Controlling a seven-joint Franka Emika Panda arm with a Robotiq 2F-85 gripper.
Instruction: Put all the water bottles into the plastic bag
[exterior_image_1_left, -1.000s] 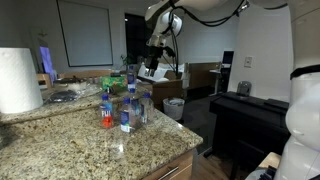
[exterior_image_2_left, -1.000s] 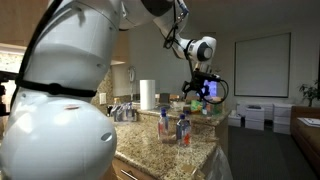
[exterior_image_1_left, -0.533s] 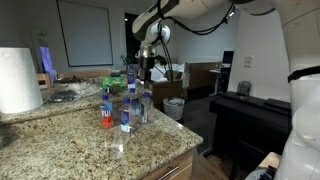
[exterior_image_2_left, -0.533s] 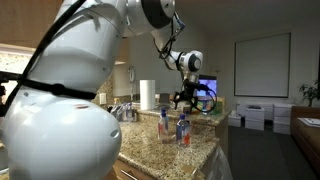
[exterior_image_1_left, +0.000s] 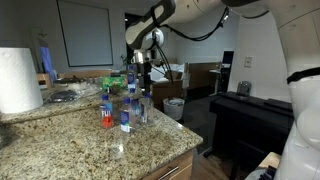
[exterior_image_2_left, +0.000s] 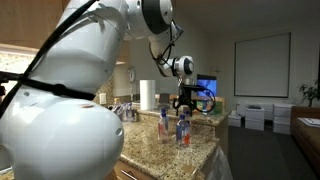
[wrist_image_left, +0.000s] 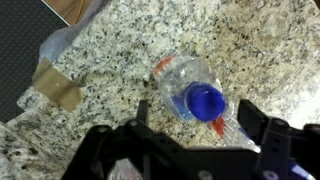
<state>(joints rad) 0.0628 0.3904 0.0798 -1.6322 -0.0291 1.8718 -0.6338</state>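
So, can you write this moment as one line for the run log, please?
stage: pre-grasp | tool: open, over blue-capped bottle | jaws: one each side, no grip yet | bottle: standing on granite counter

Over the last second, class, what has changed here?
The pincer swung in over the bottles and came lower, its jaws open above one blue cap, gripping nothing yet. Bottles and towel roll stayed put.
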